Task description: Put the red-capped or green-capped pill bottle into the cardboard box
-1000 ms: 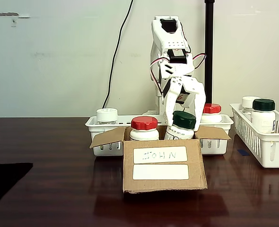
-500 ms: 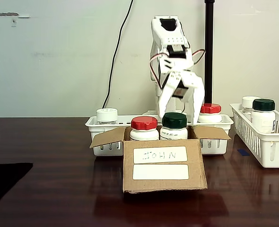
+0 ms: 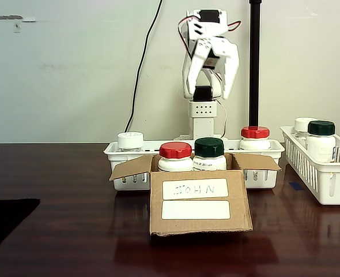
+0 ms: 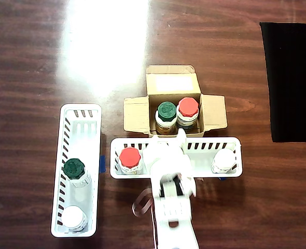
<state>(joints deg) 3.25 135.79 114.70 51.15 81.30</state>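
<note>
The cardboard box [image 3: 200, 199] carried 2 white labels on its front; the upper one bore handwriting that looked like "JOHN", the lower one was blank. It sat on the dark wooden table [image 3: 66, 231] with its flaps spread and its opening facing up. Inside, a green-capped pill bottle [image 3: 209, 153] and a red-capped pill bottle [image 3: 175, 157] stood upright, side by side and touching, caps above the rim. The gripper [image 3: 211, 86] hung high above the box with its fingers spread apart, holding nothing. Behind the box sat a white slotted basket [image 4: 205, 171] with a red-capped and a white-capped bottle. A second basket [image 4: 77, 116] stood at the side. A pale wall ran behind the table.
</note>
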